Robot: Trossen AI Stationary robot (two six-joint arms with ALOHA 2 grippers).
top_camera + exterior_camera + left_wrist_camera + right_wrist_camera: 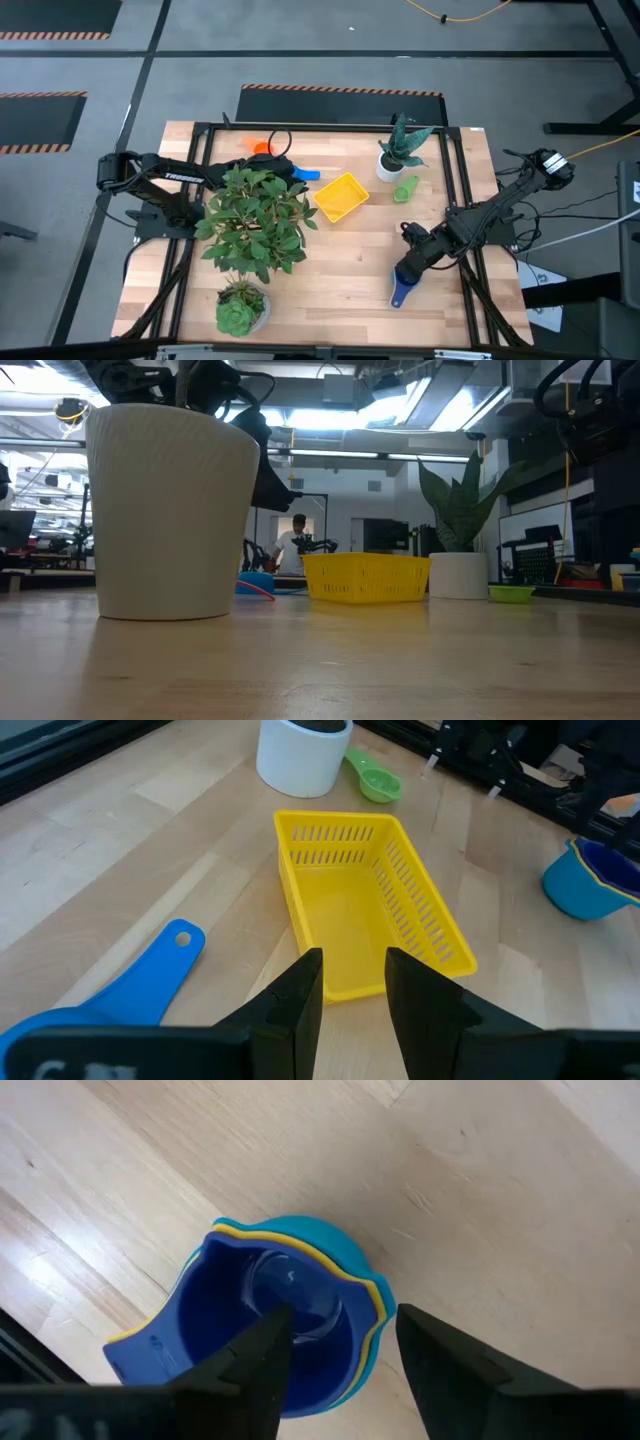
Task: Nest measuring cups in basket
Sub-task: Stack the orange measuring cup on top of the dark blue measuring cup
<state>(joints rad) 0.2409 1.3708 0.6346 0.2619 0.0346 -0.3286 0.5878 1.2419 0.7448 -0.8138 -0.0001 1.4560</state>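
Note:
The yellow basket (340, 196) lies on the table's middle and also shows in the left wrist view (360, 920). My left gripper (354, 988) is open and empty just left of it, beside a blue cup (110, 1000) lying on the table. An orange cup (262, 148) sits farther back. A green cup (405, 188) lies by a white pot. My right gripper (345, 1345) is open over a nested stack (290, 1320) of dark blue, yellow and light blue cups near the table's front right (400, 290). One finger stands over the stack's hollow and the other outside its wall.
A large leafy plant (255, 215) in a white pot (170, 510) stands left of centre, with a succulent pot (240, 310) in front of it. A snake plant in a white pot (390, 160) stands behind the basket. A person (292, 545) is far back in the room.

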